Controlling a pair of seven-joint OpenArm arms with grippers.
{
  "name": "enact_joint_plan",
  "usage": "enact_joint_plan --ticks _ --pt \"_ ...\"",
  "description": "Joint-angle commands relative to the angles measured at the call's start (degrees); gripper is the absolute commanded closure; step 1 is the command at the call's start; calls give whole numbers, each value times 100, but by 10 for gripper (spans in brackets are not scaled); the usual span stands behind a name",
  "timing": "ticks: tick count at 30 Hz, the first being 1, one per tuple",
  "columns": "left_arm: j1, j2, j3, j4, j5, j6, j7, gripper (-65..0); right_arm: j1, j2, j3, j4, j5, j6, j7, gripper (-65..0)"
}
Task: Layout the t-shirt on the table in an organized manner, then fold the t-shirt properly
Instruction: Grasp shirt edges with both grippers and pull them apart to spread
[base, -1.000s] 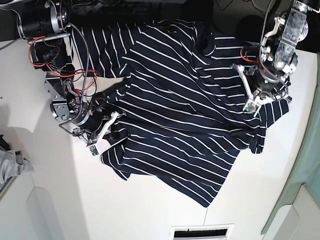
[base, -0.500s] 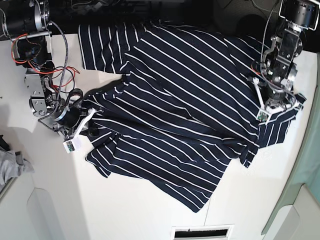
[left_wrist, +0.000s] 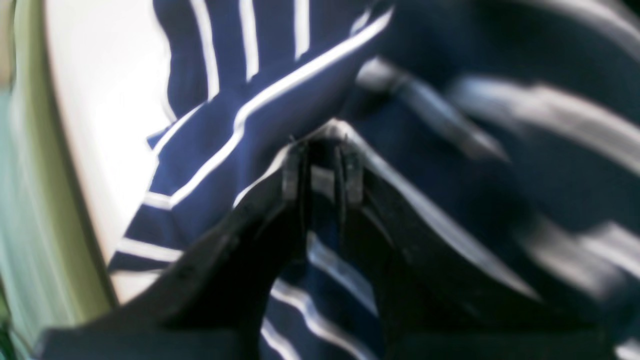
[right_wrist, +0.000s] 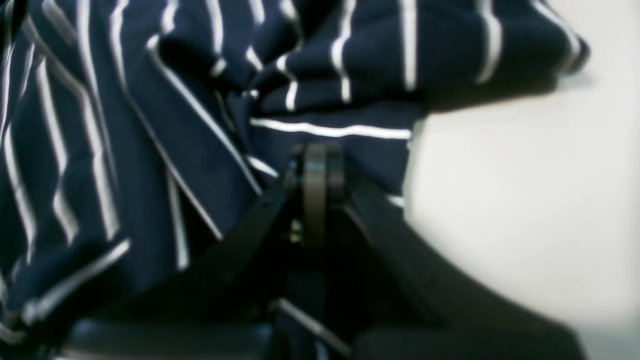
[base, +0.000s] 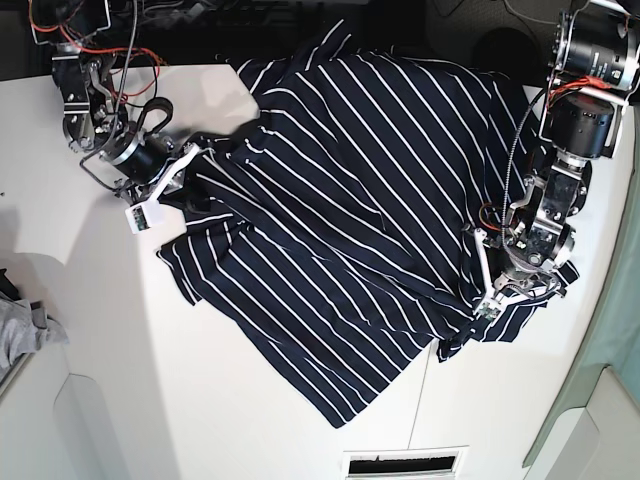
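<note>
Left wrist view: the left gripper (left_wrist: 322, 170) is pinching a fold of the t-shirt (left_wrist: 240, 125), jaws clamped on cloth.

Right wrist view: the right gripper (right_wrist: 316, 172) is gripping the t-shirt's edge, jaws together.

Base view: the t-shirt is lying rumpled across the tabletop (base: 110, 350); layout is underway, and stretching flat likely comes next. No writing is legible.

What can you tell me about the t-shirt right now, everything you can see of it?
The t-shirt is dark navy soft cloth with thin white stripes, spread diagonally across the white table, rumpled, not folded. Its far edge runs off into the dark behind the table. Both grippers pinch it: the right gripper at one bunched edge, the left gripper at the opposite edge near the table's rim.
</note>
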Motion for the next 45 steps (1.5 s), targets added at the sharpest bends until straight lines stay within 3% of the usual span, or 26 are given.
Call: enact_joint_plan --ticks 1,8,10,12,16,20,23,26,31,33,36,40,42,45 --pt "-188 -70 55 70 -33 131 -13 -103 -61 35 35 208 -98 -52 -313 0" --pt "-374 -131 310 247 -695 212 850 -106 103 13 627 1180 190 -131 -323 0" --pt "-358 -249 310 511 -918 216 850 -106 365 4 778 1185 319 -166 -330 -87" --pt "-326 -413 310 861 -1099 243 914 -106 627 -28 861 1182 358 -393 -330 -138" --pt "-297 -713 310 1427 -1410 345 1255 -106 1176 -205 876 1027 332 -1064 -643 -137" --pt "-295 -780 313 1587 -1600 321 1346 -106 1858 -511 874 302 334 -1202 -778 -156" --pt "-190 -782 310 1587 -1600 323 1346 -106 2365 -763 874 -540 334 -1025 -734 -284" --pt "24 -780 310 1576 -1484 321 1344 -112 2717 -970 874 -1296 267 -1047 -688 -408" --pt "380 -780 310 1576 -1355 321 1353 -225 3180 -1237 874 -2542 -90 -898 -452 -409" --pt "501 -782 310 1578 -1434 348 1353 -227 3276 -1327 874 -2900 -297 -647 -455 -409" --pt "743 -798 247 1709 -1443 662 1296 -226 3230 -1381 872 -3058 -376 -225 -459 -409" --pt "1224 -907 83 2247 -1318 671 1263 -226 3143 -1384 872 -3058 -380 -162 -459 -407" --pt "1460 -977 24 2520 -1320 669 1266 -226 3130 -1386 872 -3058 -433 -127 -459 -351" --pt "1738 -1051 2 2826 -1318 671 1266 -226 3134 -1392 872 -3058 -605 146 -457 -171"
